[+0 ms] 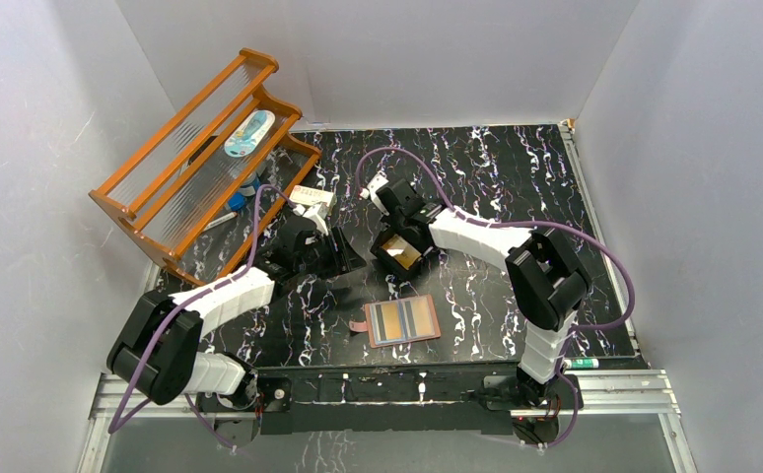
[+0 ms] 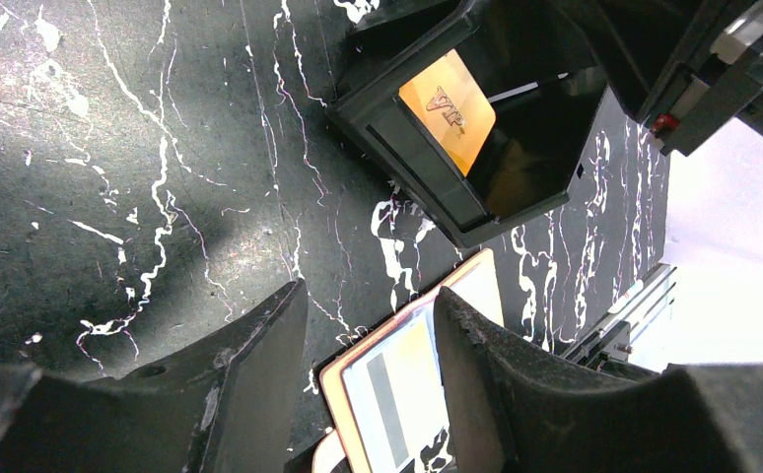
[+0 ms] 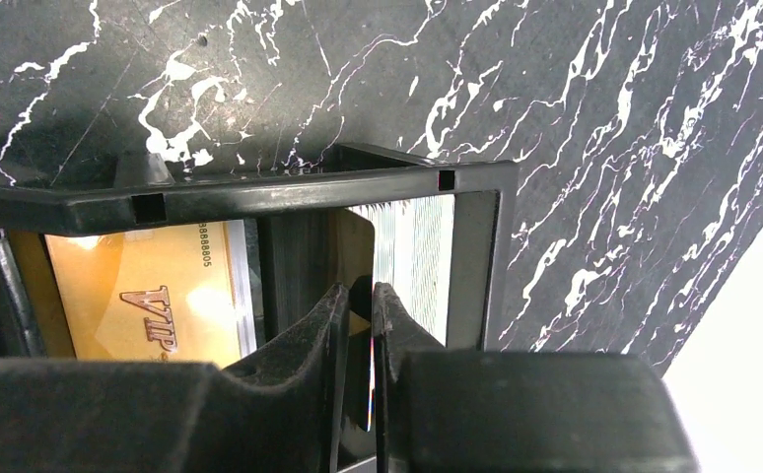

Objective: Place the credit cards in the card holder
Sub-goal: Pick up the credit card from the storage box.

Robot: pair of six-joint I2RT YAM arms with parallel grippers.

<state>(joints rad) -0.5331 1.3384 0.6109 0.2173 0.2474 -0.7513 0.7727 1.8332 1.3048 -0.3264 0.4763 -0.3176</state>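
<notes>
We are pinching the right gripper [image 3: 360, 292] almost together on the thin edge of a card [image 3: 412, 256] standing in the black tray [image 3: 289, 185]. With so little caught, it may be slipping out or dragging the gold card [image 3: 141, 296] alongside. The left gripper [image 2: 370, 296] is hovering apart, empty, and the card holder [image 2: 397, 389] is lying open just beneath it.

My overhead camera looked down from behind my bases across the whole table [image 1: 516, 168]. My left wrist camera faced the black tray [image 2: 407, 169] from nearby; my right wrist camera peered into it, closer.
</notes>
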